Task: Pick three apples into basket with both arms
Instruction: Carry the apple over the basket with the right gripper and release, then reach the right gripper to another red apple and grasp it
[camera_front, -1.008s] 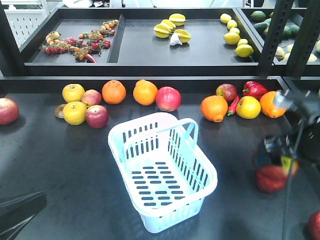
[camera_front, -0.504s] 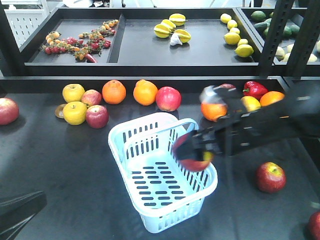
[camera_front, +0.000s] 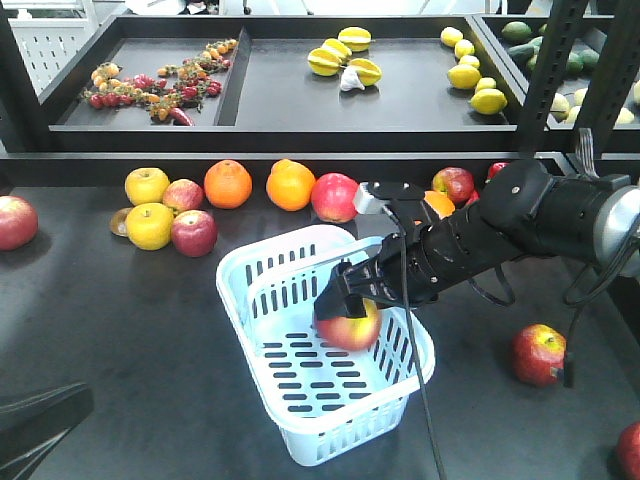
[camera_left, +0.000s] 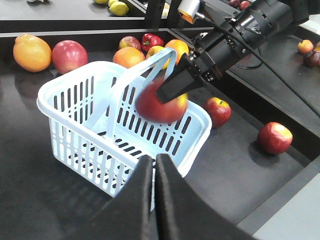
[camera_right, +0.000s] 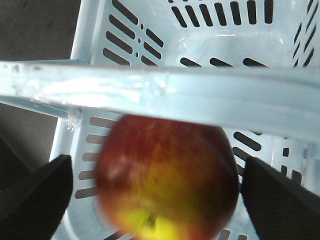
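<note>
right arm (camera_front: 480, 235) + apple (camera_front: 350, 328) over basket (camera_front: 340, 437) mouth, handle (camera_right: 150, 87) upright across it, bare table (camera_front: 120, 330) left

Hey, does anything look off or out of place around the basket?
Nothing spilled or damaged. The one odd sight is the apple: blurred above the basket floor, with the right gripper's fingers apart and clear of it. The basket sits askew to the table edge.

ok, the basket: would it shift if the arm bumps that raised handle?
Probably. The basket looks like thin slotted plastic, so it is likely light and apt to slide on the smooth dark table. Its thin hoop handle would likely flex first.
</note>
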